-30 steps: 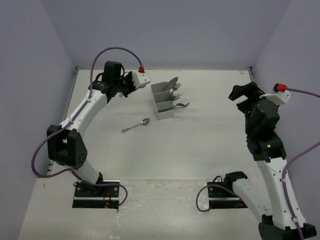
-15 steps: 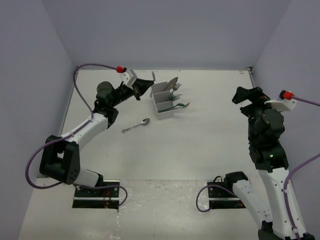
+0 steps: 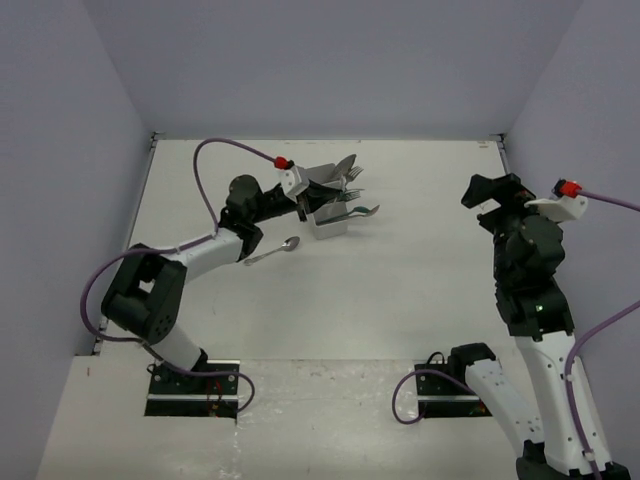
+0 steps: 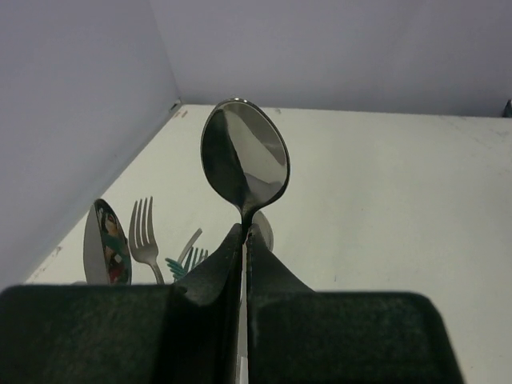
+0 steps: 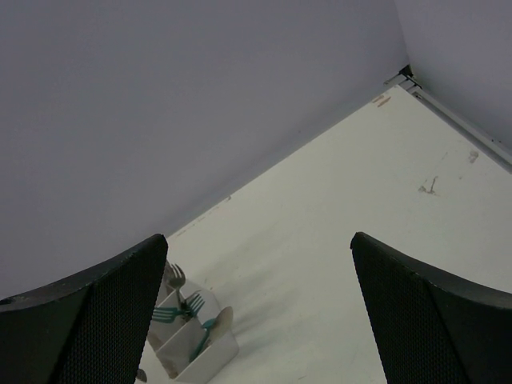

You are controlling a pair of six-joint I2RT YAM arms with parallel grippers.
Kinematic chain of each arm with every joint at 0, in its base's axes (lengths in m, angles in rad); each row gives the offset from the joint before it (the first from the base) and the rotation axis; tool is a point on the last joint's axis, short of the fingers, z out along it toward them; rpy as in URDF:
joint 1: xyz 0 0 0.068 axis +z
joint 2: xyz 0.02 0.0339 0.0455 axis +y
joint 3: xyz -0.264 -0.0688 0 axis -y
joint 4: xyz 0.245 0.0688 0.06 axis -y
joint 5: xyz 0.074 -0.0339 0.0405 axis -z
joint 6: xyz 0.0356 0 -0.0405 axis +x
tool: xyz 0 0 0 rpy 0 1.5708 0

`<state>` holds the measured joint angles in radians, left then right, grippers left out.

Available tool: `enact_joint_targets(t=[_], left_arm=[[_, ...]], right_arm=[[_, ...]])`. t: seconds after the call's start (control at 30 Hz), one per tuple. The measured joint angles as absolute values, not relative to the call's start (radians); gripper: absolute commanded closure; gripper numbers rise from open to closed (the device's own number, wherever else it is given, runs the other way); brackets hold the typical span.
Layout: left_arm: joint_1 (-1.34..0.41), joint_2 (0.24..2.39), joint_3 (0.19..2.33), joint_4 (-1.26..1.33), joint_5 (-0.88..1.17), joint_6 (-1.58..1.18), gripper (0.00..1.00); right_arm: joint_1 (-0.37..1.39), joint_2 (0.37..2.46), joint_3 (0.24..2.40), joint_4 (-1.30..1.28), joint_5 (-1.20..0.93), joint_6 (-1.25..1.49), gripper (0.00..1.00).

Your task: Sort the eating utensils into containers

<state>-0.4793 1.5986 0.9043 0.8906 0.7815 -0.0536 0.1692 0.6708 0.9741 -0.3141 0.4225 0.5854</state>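
Silver spoon (image 4: pixel 244 164) sits clamped between the left gripper (image 4: pixel 244 238) jaws, bowl beyond their tips, beside the white box (image 3: pixel 322 228). Right gripper (image 5: pixel 258 244) jaws spread wide, box far ahead.

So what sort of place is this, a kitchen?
Likely a robot test cell, not a kitchen: plain walls enclose a white table, and the left gripper holds a spoon by a white compartment box.
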Motion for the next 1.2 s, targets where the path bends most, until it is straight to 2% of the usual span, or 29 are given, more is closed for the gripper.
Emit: enact_joint_targets(t=[0.33,0.57,0.73,0.77,0.83,0.9,0.93,1.0,1.03,1.07,1.2], left_arm=[[-0.479,1.835,1.002,0.816,0.807,0.128,1.0],[-0.479,1.87,1.031,0.751,0.799,0.253,1.0],[-0.479,1.874,1.066,0.589,0.811,0.374,1.0],[-0.479,1.874,1.07,0.559,0.806,0.394,0.97],[-0.479,1.874,1.076,0.508,0.796,0.431,0.61],[-0.479,1.868,1.077,0.458,0.78,0.454,0.58],[-0.479,1.86,1.077,0.435,0.77,0.462,0.45],[-0.479,1.832,1.075,0.396,0.752,0.487,0.44],[-0.479,1.81,1.074,0.376,0.744,0.495,0.13],[-0.479,1.784,1.072,0.361,0.739,0.514,0.0],[-0.478,1.656,1.071,0.266,0.715,0.564,0.0]], right_arm=[[0.169,0.714,0.972,-0.313,0.428,0.58,0.01],[0.169,0.72,0.972,-0.314,0.45,0.564,0.01],[0.169,0.718,0.972,-0.314,0.466,0.552,0.01],[0.169,0.718,0.972,-0.313,0.471,0.549,0.01],[0.169,0.718,0.972,-0.313,0.48,0.547,0.01],[0.169,0.718,0.972,-0.313,0.48,0.544,0.01],[0.169,0.718,0.972,-0.313,0.479,0.542,0.01],[0.169,0.717,0.972,-0.308,0.478,0.542,0.01],[0.169,0.715,0.972,-0.305,0.476,0.542,0.01],[0.169,0.713,0.972,-0.303,0.475,0.542,0.01],[0.169,0.701,0.972,-0.291,0.469,0.541,0.01]])
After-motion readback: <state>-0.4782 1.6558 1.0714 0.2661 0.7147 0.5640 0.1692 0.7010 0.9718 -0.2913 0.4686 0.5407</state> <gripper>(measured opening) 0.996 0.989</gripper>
